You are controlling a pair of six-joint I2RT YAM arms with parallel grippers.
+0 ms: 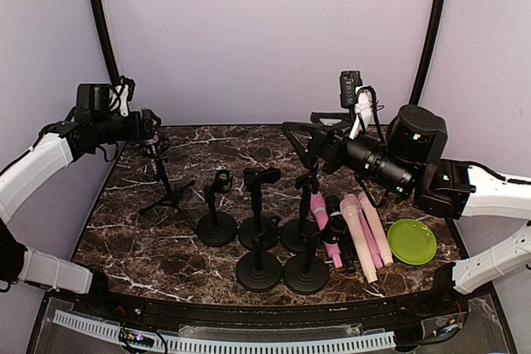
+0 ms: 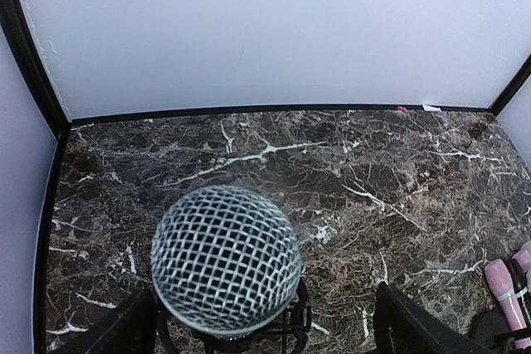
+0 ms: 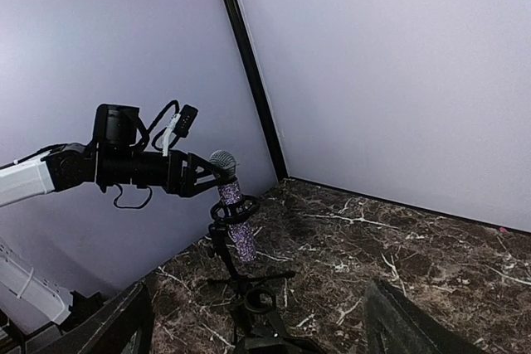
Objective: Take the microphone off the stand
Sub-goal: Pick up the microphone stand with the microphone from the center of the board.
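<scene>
The microphone [image 1: 154, 149] has a silver mesh head [image 3: 222, 161] and a glittery purple body [image 3: 238, 225]. It sits tilted in the ring clip of a black tripod stand [image 1: 169, 196] at the table's left. My left gripper [image 1: 153, 133] is level with the head and open. In the left wrist view the mesh head [image 2: 226, 259] fills the space between the fingers [image 2: 124, 329], closer to the left one and apart from the right one. My right gripper [image 1: 297, 135] hangs open over the middle of the table, with nothing between its fingers [image 3: 415, 321].
Several black round-base stands [image 1: 258, 234] with empty clips crowd the table's middle. Pink microphones [image 1: 358, 230] lie beside them on the right, and a green plate [image 1: 411, 240] sits further right. The enclosure walls stand close behind and to the left.
</scene>
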